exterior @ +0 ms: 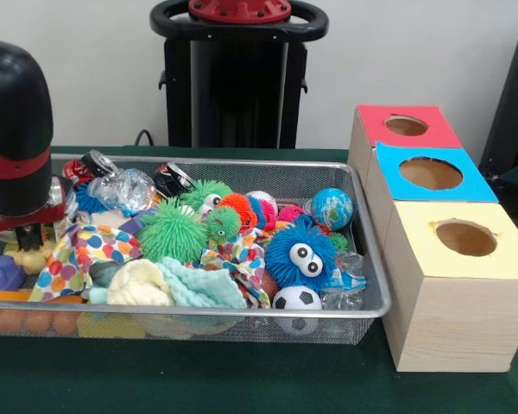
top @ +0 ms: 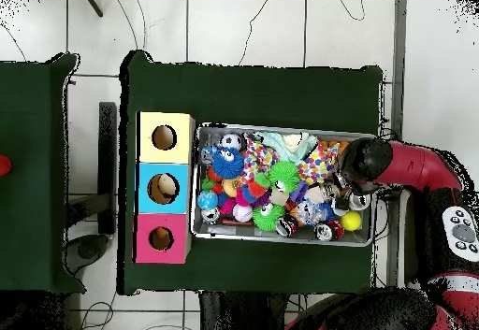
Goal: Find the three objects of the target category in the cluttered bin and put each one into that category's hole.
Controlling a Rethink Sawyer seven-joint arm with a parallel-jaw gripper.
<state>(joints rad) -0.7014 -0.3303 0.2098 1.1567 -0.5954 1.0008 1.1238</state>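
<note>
pincer [exterior: 24, 235] (left end) over bin [exterior: 373, 285], far from holes [exterior: 430, 172].

From my feed there's a plain white wall [exterior: 86, 60] behind everything, a tabletop [exterior: 242, 379] covered in dark green cloth, and a light tiled floor [top: 243, 27] with a few cables [top: 140, 18] trailing across it.

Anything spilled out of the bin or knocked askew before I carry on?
Nothing stands out. The toys all sit inside the wire bin, none on the green table. The three boxes stand in a straight row beside it, holes up.
</note>
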